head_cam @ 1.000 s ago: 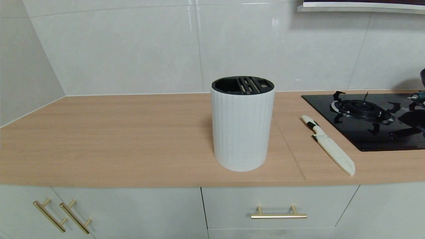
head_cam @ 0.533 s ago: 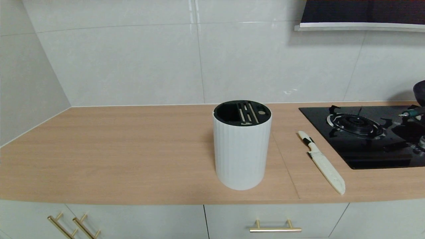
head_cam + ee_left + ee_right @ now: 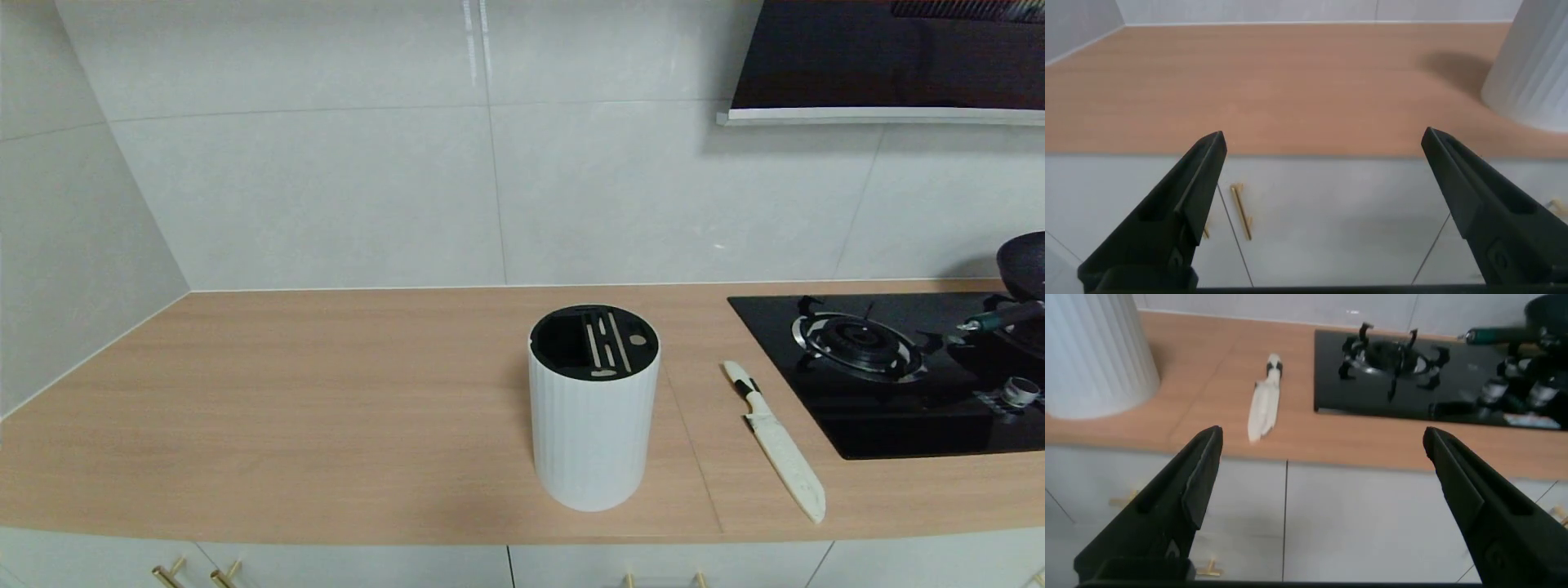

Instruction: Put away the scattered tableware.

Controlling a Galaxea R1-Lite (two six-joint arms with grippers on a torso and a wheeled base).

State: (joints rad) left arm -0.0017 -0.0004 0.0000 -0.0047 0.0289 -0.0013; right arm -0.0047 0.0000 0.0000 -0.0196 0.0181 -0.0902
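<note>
Wood counter (image 3: 326, 392) along a tiled wall, cabinet fronts below its near edge.

Holder (image 3: 592, 445): upright white ribbed cylinder with a black slotted top, right of the counter's centre and close to the near edge.

Knife (image 3: 774, 445): flat on the counter, right of the holder and apart from it, between holder and hob (image 3: 898, 425). White handle with a black band toward the far side. Pale blade angled near and slightly right, tip close to the counter's near edge.

Hob: black glass at the right end of the counter, with a burner (image 3: 857, 343) under its pan support. Dark pan (image 3: 1024, 273) at the far right edge. Hood (image 3: 890, 57) on the wall above.

Left gripper (image 3: 1323, 137): jaws spread wide, nothing held. Off the counter's near edge, in front of the cabinet fronts and left of the holder, with a brass door handle (image 3: 1241, 211) beyond it.

Right gripper (image 3: 1323, 434): jaws equally wide, nothing held. Off the near edge, facing knife and hob, well apart from the knife.
</note>
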